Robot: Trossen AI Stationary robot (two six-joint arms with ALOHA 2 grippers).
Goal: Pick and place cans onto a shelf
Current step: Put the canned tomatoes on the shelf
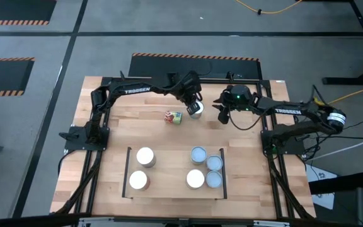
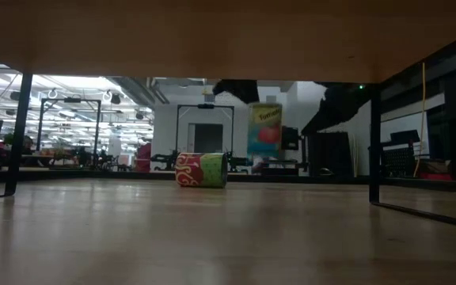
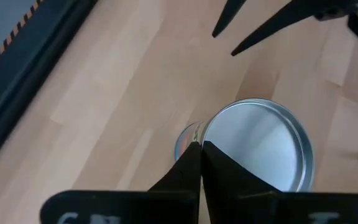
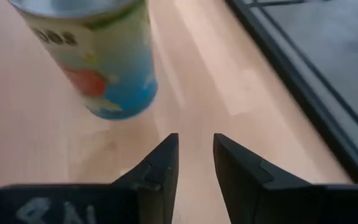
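My left gripper is shut on a blue-labelled can with a silvery top, at the table's far middle. The low view shows this can off the table. A red, green and yellow can lies on its side just left of it. My right gripper is open and empty, just right of the held can. The light-wood shelf with black rails stands toward the near edge. Several cans stand on it, two at its left and several at its right. My left gripper pinches the can's top rim between its two fingers, which are almost closed together, on the rim's side nearest the arm. The fingers come from above, slanting down. The can hangs below them, about upright and lifted clear of the table.
Black frame rails run along the table's left and right sides. In the low view the shelf's underside spans the top, with black legs at the sides. Bare wood lies between the shelf and the held can.
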